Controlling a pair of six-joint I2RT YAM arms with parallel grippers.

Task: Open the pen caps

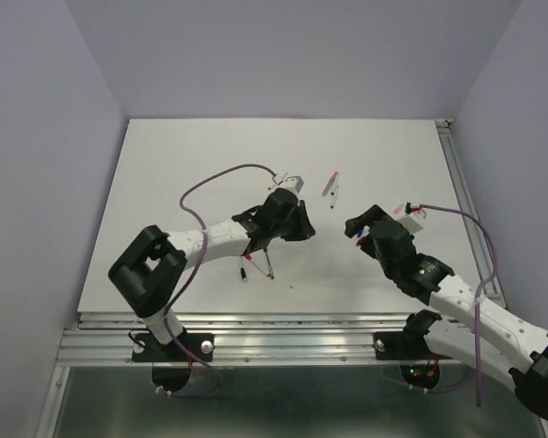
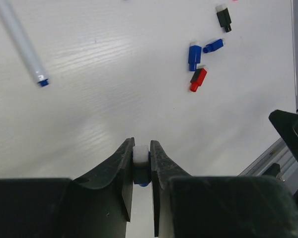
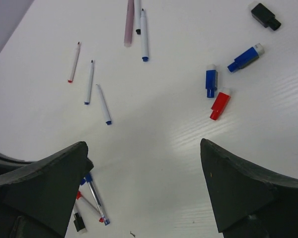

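Pinching a small blue-and-white piece (image 2: 140, 166), your left jaws are closed tight on it above the counter (image 2: 114, 109); whether it is a cap or a pen end, you cannot tell. Your right jaws stand wide apart and empty. Just ahead of them a black cap (image 3: 264, 15), a blue cap (image 3: 246, 58), a second blue cap (image 3: 211, 83) and a red cap (image 3: 219, 104) lie loose together.

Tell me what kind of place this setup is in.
Probably a robot lab test cell: a white table boxed by plain grey walls, with two arms mounted on an aluminium rail.
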